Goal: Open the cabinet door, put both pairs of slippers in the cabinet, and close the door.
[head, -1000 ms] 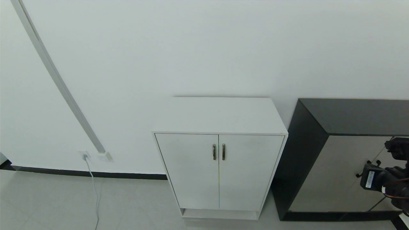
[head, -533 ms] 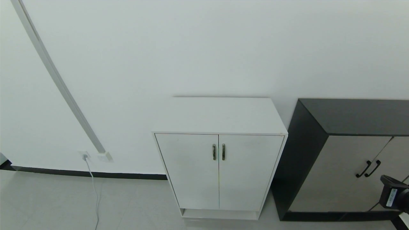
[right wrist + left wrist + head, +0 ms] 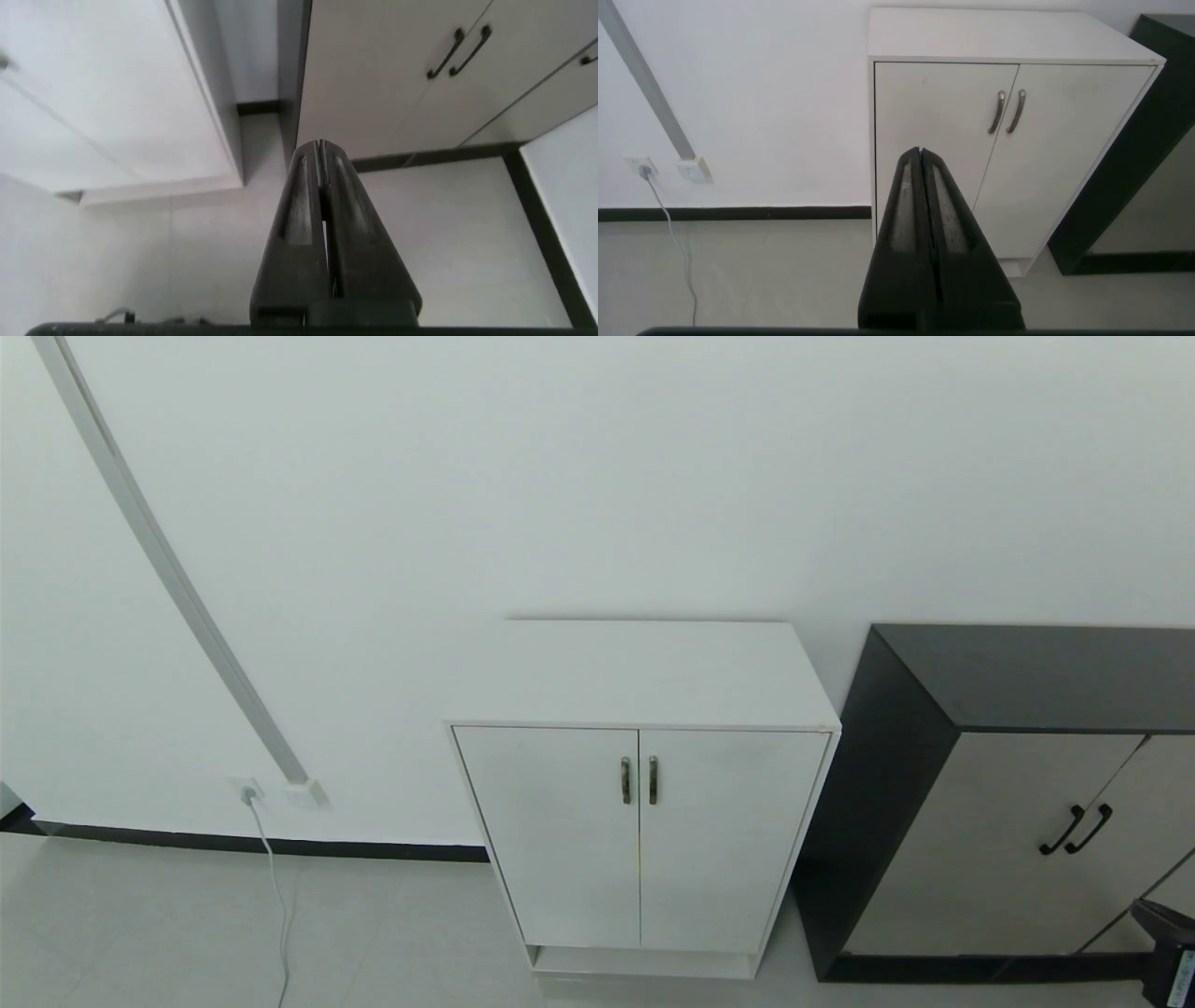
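The cabinet, white, stands on the floor against the far wall, both doors shut, its two handles side by side at the middle seam. A black cabinet stands just beside it on the right. The left pincer is closed, finger against finger, facing the white cabinet's front. The right pincer is likewise closed, above the floor near the black cabinet.

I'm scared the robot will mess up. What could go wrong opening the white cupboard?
The white cupboard has two handles very close together, so a claw might grab the wrong one or both. The left claw and right claw are shut; unless one opens, it may only bump, not grip. The black cabinet stands close beside, leaving little room.
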{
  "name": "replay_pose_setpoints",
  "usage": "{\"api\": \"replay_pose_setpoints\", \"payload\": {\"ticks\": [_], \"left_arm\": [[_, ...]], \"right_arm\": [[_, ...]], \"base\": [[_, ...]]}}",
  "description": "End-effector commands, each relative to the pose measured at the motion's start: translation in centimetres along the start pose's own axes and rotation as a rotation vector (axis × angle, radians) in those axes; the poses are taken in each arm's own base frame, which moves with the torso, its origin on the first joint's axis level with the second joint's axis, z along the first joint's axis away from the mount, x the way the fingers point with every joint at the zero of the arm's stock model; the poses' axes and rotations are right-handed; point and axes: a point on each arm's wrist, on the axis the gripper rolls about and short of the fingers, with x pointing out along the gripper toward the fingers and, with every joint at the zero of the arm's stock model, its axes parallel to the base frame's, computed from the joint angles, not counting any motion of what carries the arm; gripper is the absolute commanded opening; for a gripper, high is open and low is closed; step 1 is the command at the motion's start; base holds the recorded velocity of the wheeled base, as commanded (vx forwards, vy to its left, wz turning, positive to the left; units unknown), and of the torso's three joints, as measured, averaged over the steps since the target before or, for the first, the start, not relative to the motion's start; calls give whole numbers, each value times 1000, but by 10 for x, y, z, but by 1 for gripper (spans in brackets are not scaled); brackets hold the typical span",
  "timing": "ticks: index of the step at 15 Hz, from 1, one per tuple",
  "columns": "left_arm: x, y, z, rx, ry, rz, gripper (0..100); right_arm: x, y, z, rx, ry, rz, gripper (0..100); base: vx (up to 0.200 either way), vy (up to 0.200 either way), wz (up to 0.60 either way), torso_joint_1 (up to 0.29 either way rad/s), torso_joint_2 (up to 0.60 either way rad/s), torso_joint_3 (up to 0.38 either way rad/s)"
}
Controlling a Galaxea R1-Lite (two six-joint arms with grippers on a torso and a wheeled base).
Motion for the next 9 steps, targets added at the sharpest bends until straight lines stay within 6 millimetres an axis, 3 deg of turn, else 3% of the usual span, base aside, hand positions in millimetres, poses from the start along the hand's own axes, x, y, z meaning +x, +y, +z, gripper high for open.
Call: {"api": "replay_pose_setpoints", "payload": {"ticks": [1,9], "left_arm": [[0,0,0,0,0,0,0],[0,0,0,-1,0,0,0]], "right_arm": [[-22,-5,-2,11,-42,32,0],[-63,-15,-31,-1,12,126,0]], "base": [[0,0,0,0,0,0],[0,0,0,0,0,0]]}}
